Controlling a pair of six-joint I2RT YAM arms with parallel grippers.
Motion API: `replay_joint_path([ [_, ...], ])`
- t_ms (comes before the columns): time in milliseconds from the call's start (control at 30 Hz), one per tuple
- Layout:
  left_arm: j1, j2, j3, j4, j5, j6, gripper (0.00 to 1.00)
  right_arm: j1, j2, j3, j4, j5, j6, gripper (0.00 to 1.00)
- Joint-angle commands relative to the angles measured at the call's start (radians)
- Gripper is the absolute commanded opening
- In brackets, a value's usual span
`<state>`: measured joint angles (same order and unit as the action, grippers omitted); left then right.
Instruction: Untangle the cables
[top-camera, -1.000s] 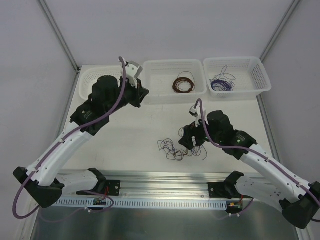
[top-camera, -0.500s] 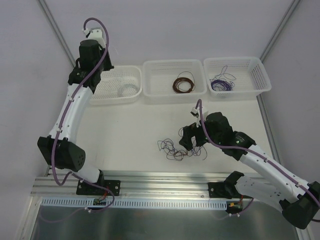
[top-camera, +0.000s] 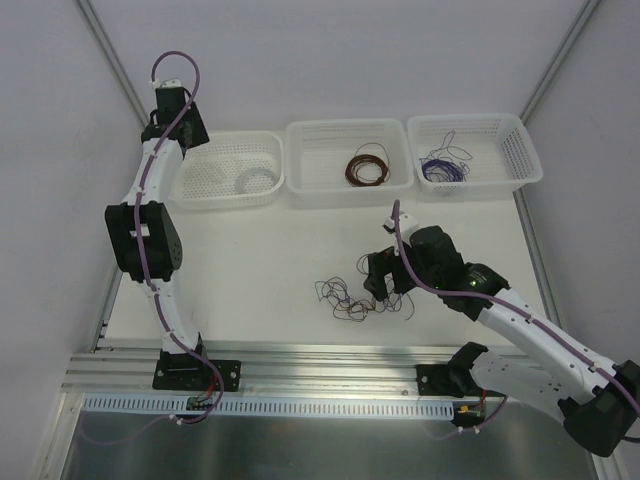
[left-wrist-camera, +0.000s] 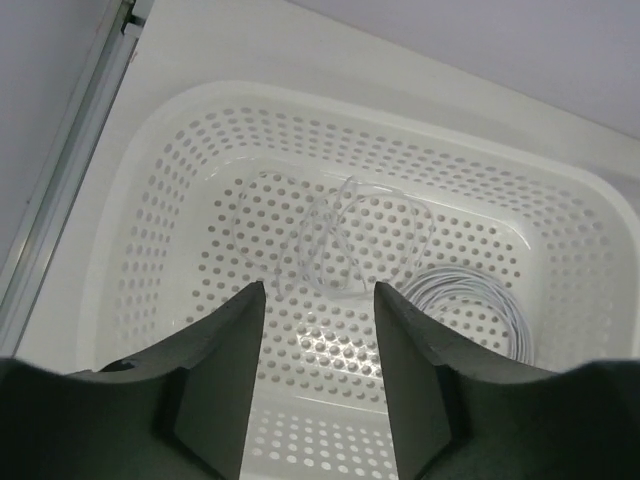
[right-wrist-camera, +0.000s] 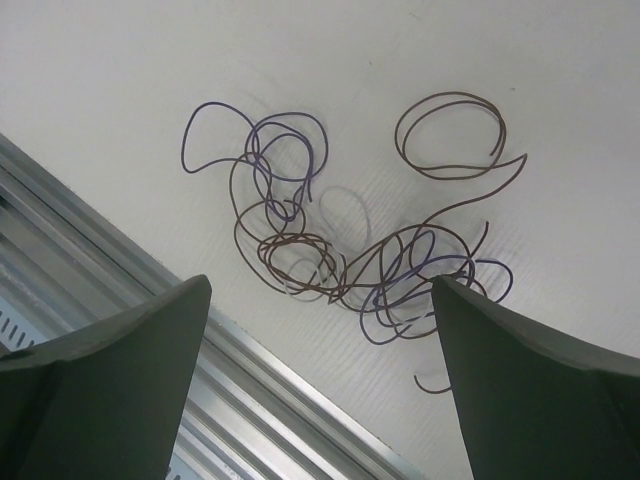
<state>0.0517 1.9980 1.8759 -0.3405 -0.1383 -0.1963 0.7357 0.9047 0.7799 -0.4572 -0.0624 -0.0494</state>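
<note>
1. Top external view: the cables (top-camera: 358, 295), a scribble of thin purple and brown loops, lie on the bench (top-camera: 260, 255) right of centre, near its front rail (top-camera: 320, 362).
2. The right claw (top-camera: 378, 288) hangs over the right end of the tangle, and most of the loops spread out to its left.
3. Right wrist view: the right claw (right-wrist-camera: 322, 285) is spread wide with nothing gripped. The cables (right-wrist-camera: 340, 250) lie below and between its two fingers (right-wrist-camera: 120, 350), mostly just beyond the tips.
4. One brown loop sits apart at the far right of the tangle, and one purple loop reaches out on the left toward the rail (right-wrist-camera: 110, 225).
5. The fingers touch neither the bench (right-wrist-camera: 600, 90) nor the wires.
6. The left claw (top-camera: 186, 128) is well away from the cables, at the back left over the left basket (top-camera: 215, 192).
7. Left wrist view: the left claw (left-wrist-camera: 320, 292) is partly spread and holds nothing. Below it the basket (left-wrist-camera: 150, 150) holds a white coil (left-wrist-camera: 470, 300) and a loose pale wire (left-wrist-camera: 350, 235).
8. The middle basket (top-camera: 345, 128) holds a brown coil (top-camera: 368, 166), and the right basket (top-camera: 470, 120) holds purple wire (top-camera: 443, 168).
</note>
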Motion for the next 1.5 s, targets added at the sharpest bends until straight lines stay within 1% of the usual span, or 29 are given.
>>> replay_joint_path([
  [0, 0.008, -0.048, 0.011, 0.018, 0.015, -0.014, 0.5, -0.001, 0.013, -0.017, 0.0, 0.056, 0.009, 0.97],
  [33, 0.007, -0.063, -0.007, 0.02, 0.032, -0.02, 0.69, -0.002, 0.016, -0.021, 0.0, 0.056, 0.016, 0.97],
  [67, 0.007, -0.079, -0.041, 0.018, 0.045, -0.023, 0.75, -0.004, 0.019, -0.022, -0.003, 0.094, 0.023, 0.97],
  [133, 0.007, -0.142, -0.082, 0.02, 0.072, -0.043, 0.86, -0.015, 0.034, -0.021, -0.015, 0.133, 0.045, 0.97],
  [167, 0.002, -0.168, -0.131, 0.02, 0.094, -0.049, 0.92, -0.019, 0.04, -0.021, -0.032, 0.147, 0.055, 0.97],
  [233, -0.006, -0.257, -0.19, 0.018, 0.109, -0.068, 0.98, -0.039, 0.059, -0.016, -0.052, 0.186, 0.106, 0.97],
  [267, -0.022, -0.322, -0.255, 0.018, 0.117, -0.075, 0.99, -0.048, 0.066, -0.018, -0.069, 0.193, 0.115, 0.97],
  [333, -0.042, -0.396, -0.329, 0.02, 0.135, -0.089, 0.99, -0.079, 0.098, -0.016, -0.084, 0.194, 0.147, 0.98],
  [367, -0.049, -0.474, -0.409, 0.017, 0.137, -0.095, 0.99, -0.085, 0.108, -0.016, -0.093, 0.197, 0.158, 0.99],
  [400, -0.094, -0.517, -0.456, 0.018, 0.137, -0.116, 0.99, -0.094, 0.12, -0.018, -0.097, 0.199, 0.167, 0.99],
  [433, -0.116, -0.56, -0.551, 0.017, 0.137, -0.121, 0.99, -0.101, 0.135, -0.022, -0.095, 0.196, 0.184, 0.96],
  [467, -0.14, -0.643, -0.599, 0.017, 0.137, -0.127, 0.99, -0.101, 0.148, -0.024, -0.086, 0.191, 0.19, 0.95],
  [500, -0.204, -0.681, -0.648, 0.017, 0.125, -0.143, 0.99, -0.102, 0.157, -0.025, -0.081, 0.179, 0.197, 0.93],
  [533, -0.232, -0.72, -0.74, 0.017, 0.123, -0.152, 0.99, -0.102, 0.167, -0.027, -0.075, 0.174, 0.204, 0.91],
  [567, -0.268, -0.793, -0.785, 0.018, 0.124, -0.185, 0.99, -0.102, 0.198, -0.03, -0.064, 0.168, 0.216, 0.9],
  [600, -0.326, -0.826, -0.828, 0.018, 0.126, -0.208, 0.99, -0.102, 0.213, -0.03, -0.061, 0.162, 0.226, 0.89],
  [633, -0.36, -0.853, -0.903, 0.017, 0.137, -0.227, 0.99, -0.102, 0.232, -0.03, -0.055, 0.153, 0.229, 0.88],
  [700, -0.418, -0.922, -0.967, 0.018, 0.135, -0.288, 0.99, -0.101, 0.279, -0.031, -0.029, 0.122, 0.246, 0.86],
  [733, -0.482, -0.939, -1.019, 0.018, 0.137, -0.308, 0.99, -0.101, 0.295, -0.033, -0.018, 0.112, 0.252, 0.83],
  [800, -0.542, -0.97, -1.061, 0.018, 0.137, -0.376, 0.98, -0.09, 0.33, -0.037, 0.015, 0.087, 0.267, 0.81],
  [833, -0.594, -0.973, -1.089, 0.018, 0.135, -0.397, 0.98, -0.084, 0.341, -0.039, 0.038, 0.079, 0.273, 0.79],
  [900, -0.653, -0.96, -1.101, 0.02, 0.134, -0.437, 0.98, -0.067, 0.373, -0.036, 0.06, 0.032, 0.292, 0.77],
  [933, -0.7, -0.941, -1.112, 0.021, 0.126, -0.451, 0.98, -0.058, 0.385, -0.033, 0.08, 0.021, 0.299, 0.76],
  [1067, -0.789, -0.891, -1.115, 0.029, 0.08, -0.508, 0.96, 0.031, 0.441, 0.015, 0.104, -0.016, 0.318, 0.73],
  [1267, -0.852, -0.838, -1.132, 0.051, 0.049, -0.575, 0.94, 0.093, 0.459, 0.05, 0.146, -0.096, 0.347, 0.7],
  [1333, -0.863, -0.826, -1.132, 0.054, 0.043, -0.586, 0.93, 0.099, 0.441, 0.085, 0.08, -0.073, 0.32, 0.7],
  [1400, -0.877, -0.821, -1.127, 0.057, 0.028, -0.592, 0.92, 0.099, 0.416, 0.105, 0.026, 0.014, 0.303, 0.7],
  [1433, -0.882, -0.818, -1.127, 0.057, 0.023, -0.594, 0.91, 0.097, 0.39, 0.116, -0.024, 0.106, 0.296, 0.7],
  [1467, -0.883, -0.817, -1.127, 0.058, 0.02, -0.598, 0.9, 0.096, 0.375, 0.133, -0.047, 0.143, 0.283, 0.7],
])
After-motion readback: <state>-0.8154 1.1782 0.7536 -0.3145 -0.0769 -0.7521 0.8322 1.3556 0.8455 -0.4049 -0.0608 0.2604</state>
